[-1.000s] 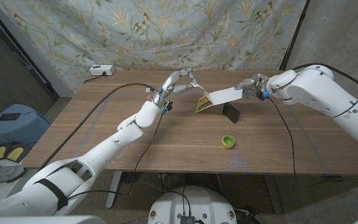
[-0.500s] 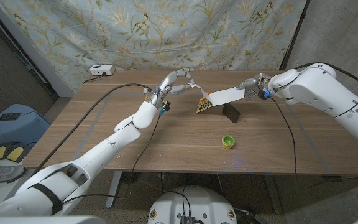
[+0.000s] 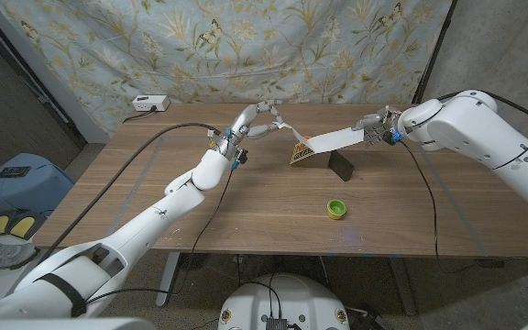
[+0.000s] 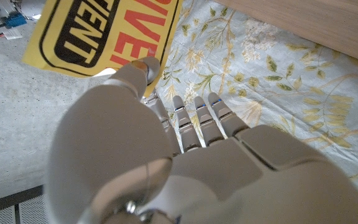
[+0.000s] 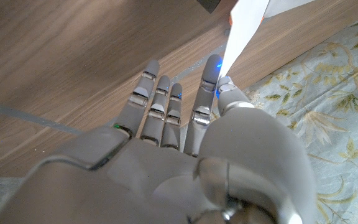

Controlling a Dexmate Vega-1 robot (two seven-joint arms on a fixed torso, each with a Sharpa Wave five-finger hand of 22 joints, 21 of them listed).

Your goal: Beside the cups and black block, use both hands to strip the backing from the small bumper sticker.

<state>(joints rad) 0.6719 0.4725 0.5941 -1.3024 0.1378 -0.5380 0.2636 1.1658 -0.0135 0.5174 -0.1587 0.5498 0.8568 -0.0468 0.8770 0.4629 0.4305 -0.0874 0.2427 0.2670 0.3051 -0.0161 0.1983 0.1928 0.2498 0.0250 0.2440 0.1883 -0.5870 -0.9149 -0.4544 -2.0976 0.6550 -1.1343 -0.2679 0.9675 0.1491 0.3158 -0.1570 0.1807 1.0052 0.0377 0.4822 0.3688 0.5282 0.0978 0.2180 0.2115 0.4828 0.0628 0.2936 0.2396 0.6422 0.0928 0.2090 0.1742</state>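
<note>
On the yellow bumper sticker (image 4: pixel 104 34) pinched in my left hand (image 4: pixel 166 155) I read only fragments: red capitals "IVE" along the top, and yellow letters "ENT" on a rounded black panel below them.

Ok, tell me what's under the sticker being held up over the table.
Under the sticker, held up by the left hand and right hand, stands the black block on the table. The green cup sits nearer, clear of it. Tabletop directly behind the sheet is hidden.
</note>
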